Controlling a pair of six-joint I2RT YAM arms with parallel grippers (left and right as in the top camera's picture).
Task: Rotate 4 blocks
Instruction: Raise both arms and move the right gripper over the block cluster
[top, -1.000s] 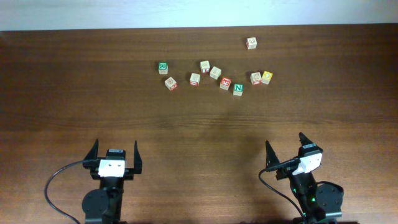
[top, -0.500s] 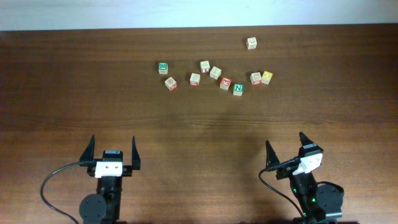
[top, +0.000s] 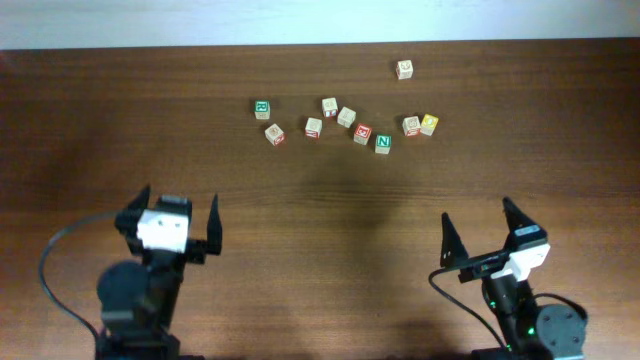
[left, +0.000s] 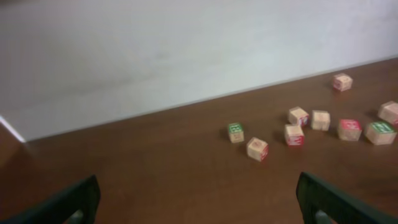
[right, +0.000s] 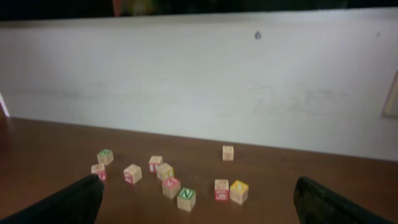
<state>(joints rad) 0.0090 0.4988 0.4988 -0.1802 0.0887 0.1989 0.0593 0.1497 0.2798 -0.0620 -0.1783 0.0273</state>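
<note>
Blocks, upper centre of the overhead view, on the table (top: 320, 230):
- green-N block (top: 383, 143)
- red-marked block (top: 363, 133), near the green-N block
- second red-marked block (top: 313, 127)
- pale beige block (top: 346, 116)

Left gripper (top: 180, 195), lower left: released, jaws spread.
Right gripper (top: 476, 210), lower right: likewise released.
Both well apart from the blocks.

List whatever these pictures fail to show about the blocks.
Overhead: letters on most cubes, like the far block, too small to read.
Left wrist: blur smears faces; the right edge crops the rightmost block and leaves out the yellow-faced cube.
Right wrist: soft focus leaves the green N block's side faces unreadable.
Every view: undersides hidden by the table.
</note>
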